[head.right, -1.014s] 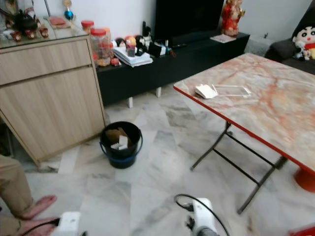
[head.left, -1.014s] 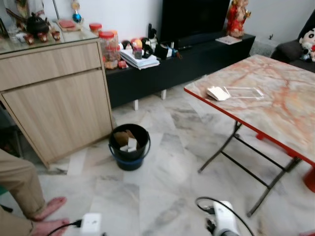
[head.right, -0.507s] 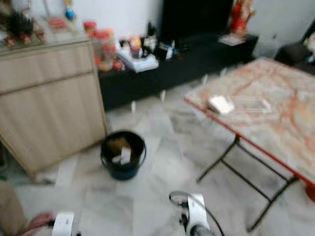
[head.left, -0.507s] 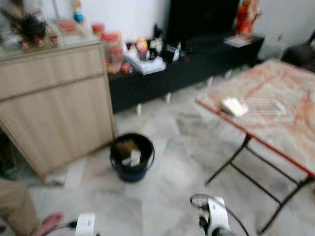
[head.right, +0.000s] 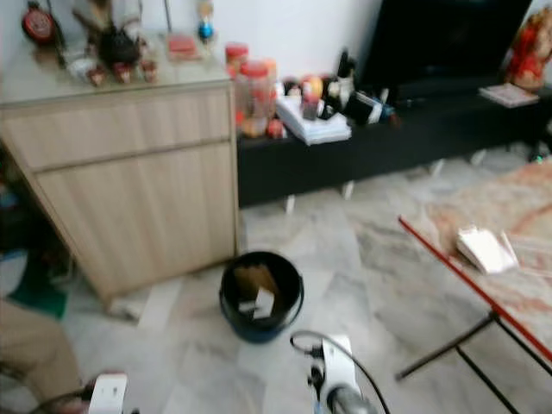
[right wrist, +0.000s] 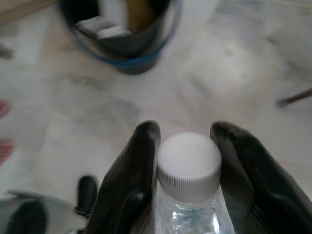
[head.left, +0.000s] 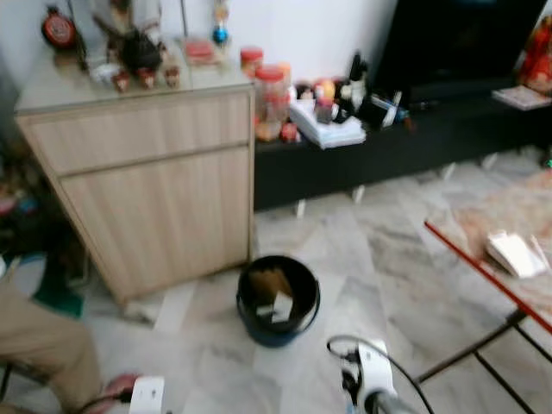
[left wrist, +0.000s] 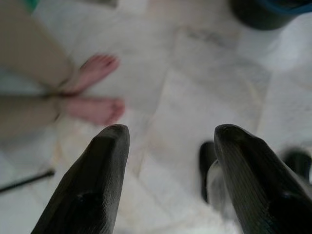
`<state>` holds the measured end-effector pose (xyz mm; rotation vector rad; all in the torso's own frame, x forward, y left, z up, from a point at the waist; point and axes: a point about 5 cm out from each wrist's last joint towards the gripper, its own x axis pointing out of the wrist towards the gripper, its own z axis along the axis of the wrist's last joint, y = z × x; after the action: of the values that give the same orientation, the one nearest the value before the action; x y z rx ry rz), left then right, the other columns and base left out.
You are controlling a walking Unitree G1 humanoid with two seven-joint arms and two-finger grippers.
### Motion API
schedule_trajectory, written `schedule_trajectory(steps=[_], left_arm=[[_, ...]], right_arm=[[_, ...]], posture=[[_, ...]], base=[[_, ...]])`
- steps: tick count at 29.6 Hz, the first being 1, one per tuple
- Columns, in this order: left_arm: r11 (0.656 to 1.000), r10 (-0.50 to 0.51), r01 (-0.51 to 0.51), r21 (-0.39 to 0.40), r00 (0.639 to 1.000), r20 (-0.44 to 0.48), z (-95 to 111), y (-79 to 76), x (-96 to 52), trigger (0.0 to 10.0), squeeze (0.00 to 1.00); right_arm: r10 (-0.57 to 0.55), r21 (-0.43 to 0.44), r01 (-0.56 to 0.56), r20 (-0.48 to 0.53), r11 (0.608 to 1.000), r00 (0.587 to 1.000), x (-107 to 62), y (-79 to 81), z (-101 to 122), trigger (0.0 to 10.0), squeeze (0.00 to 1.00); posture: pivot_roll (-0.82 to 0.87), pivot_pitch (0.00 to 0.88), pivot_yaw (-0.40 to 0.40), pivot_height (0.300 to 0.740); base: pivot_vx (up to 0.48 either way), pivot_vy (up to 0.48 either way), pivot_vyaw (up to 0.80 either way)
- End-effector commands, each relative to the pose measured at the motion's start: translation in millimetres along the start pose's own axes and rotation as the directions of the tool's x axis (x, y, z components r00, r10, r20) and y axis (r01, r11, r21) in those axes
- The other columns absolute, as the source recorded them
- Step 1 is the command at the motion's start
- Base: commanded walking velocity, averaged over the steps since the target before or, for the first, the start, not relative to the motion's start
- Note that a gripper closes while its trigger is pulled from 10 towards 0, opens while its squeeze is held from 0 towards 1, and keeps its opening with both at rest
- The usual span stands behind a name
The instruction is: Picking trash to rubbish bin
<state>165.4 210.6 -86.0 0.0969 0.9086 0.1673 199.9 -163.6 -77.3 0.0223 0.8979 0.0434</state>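
Clear plastic bottle (right wrist: 187,195), body cut off, clenched in right tool (right wrist: 187,146); cap points toward bin (right wrist: 122,34). Left tool (left wrist: 168,161) released.

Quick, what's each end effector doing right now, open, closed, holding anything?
Left end effector: open, empty.
Right end effector: closed on a clear bottle at its white cap.
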Motion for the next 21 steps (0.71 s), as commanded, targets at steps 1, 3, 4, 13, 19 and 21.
schedule_trajectory(steps=[1, 3, 4, 13, 19, 21], left_arm=[[1.000, -0.023, 0.023, -0.005, 1.000, 0.009, 4.3, -9.3, 0.9, 10.0, 0.00], [1.000, -0.023, 0.023, -0.005, 1.000, 0.010, 4.6, -9.1, 0.9, 10.0, 0.00], [1.000, -0.023, 0.023, -0.005, 1.000, 0.010, 4.8, -8.9, 1.0, 10.0, 0.00], [1.000, -0.024, 0.024, -0.006, 1.000, 0.011, 5.1, -9.1, 1.0, 10.0, 0.00], [1.000, -0.026, 0.026, -0.005, 1.000, 0.012, 5.0, -9.8, 1.0, 10.0, 0.00], [1.000, -0.027, 0.027, -0.005, 1.000, 0.012, 4.9, -10.2, 0.9, 10.0, 0.00]], right_arm=[[-0.035, 0.011, 0.036, -0.021, 0.999, 0.999, -2.0, -12.4, -4.2, 10.0, 0.00], [-0.035, 0.014, 0.035, -0.022, 0.999, 0.999, -1.9, -12.1, -4.3, 10.0, 0.00], [-0.034, 0.015, 0.035, -0.022, 0.999, 0.999, -1.9, -11.9, -4.4, 10.0, 0.00], [-0.025, -0.010, 0.025, -0.027, 1.000, 0.999, -1.9, -10.9, -4.7, 10.0, 0.00], [-0.032, 0.008, 0.032, -0.027, 0.999, 0.999, -2.1, -11.9, -5.3, 10.0, 0.00], [-0.032, 0.009, 0.033, -0.027, 0.999, 0.999, -2.2, -12.3, -5.4, 10.0, 0.00]], posture=[[0.04, 0.000, -0.076, 0.740], [0.05, 0.000, -0.076, 0.740], [0.05, 0.000, -0.076, 0.740], [0.05, 0.000, -0.076, 0.740], [0.04, 0.000, -0.075, 0.740], [0.04, 0.000, -0.075, 0.740]], base=[[0.480, 0.000, 0.00], [0.480, 0.000, 0.00], [0.480, 0.000, 0.00], [0.480, 0.000, 0.30], [0.480, 0.000, 0.00], [0.480, 0.000, 0.00]])
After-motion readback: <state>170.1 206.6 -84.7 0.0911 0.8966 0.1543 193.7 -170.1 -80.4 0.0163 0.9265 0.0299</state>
